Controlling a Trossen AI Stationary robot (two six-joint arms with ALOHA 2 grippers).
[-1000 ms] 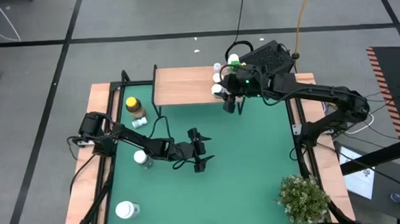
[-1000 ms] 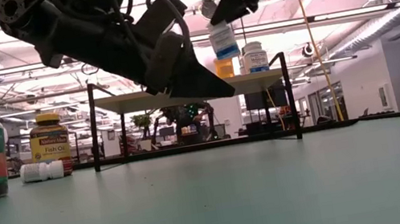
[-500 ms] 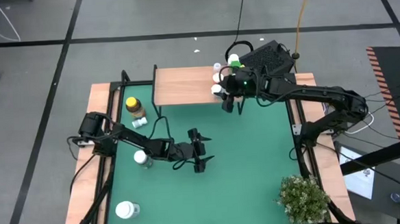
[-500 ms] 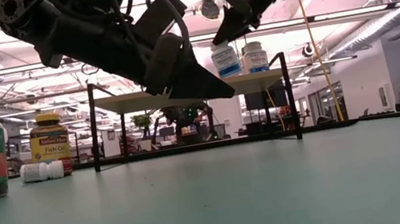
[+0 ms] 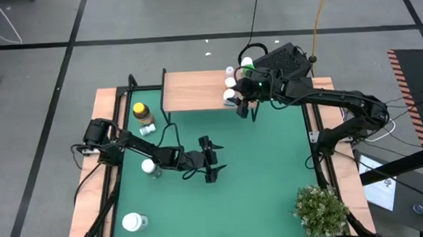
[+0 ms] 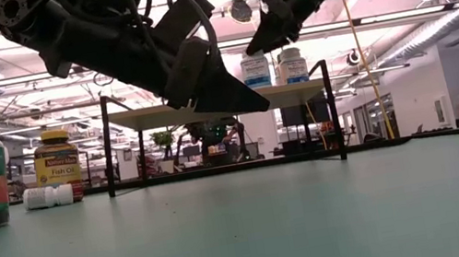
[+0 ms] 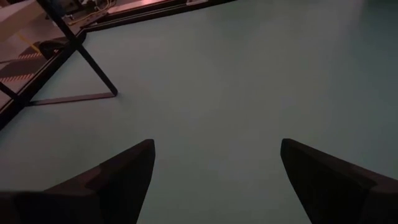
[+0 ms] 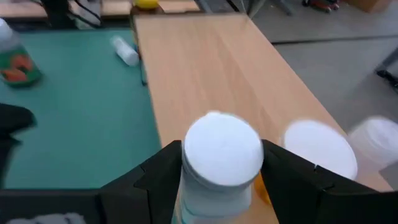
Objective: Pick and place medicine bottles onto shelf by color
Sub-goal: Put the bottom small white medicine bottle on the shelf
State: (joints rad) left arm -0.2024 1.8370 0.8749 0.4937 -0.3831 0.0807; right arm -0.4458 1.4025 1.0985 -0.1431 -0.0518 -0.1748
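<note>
1. The white bottle (image 6: 255,69) between the right gripper's (image 6: 263,41) fingers has come down from mid-air onto the shelf (image 6: 207,106).
2. That gripper's fingers have widened around its cap.

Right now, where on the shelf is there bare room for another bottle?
The shelf is bare along its middle and left end. Its right end is crowded: white bottles cluster there with the right claw beside them. The amber bottle stands off the shelf's left end.
</note>
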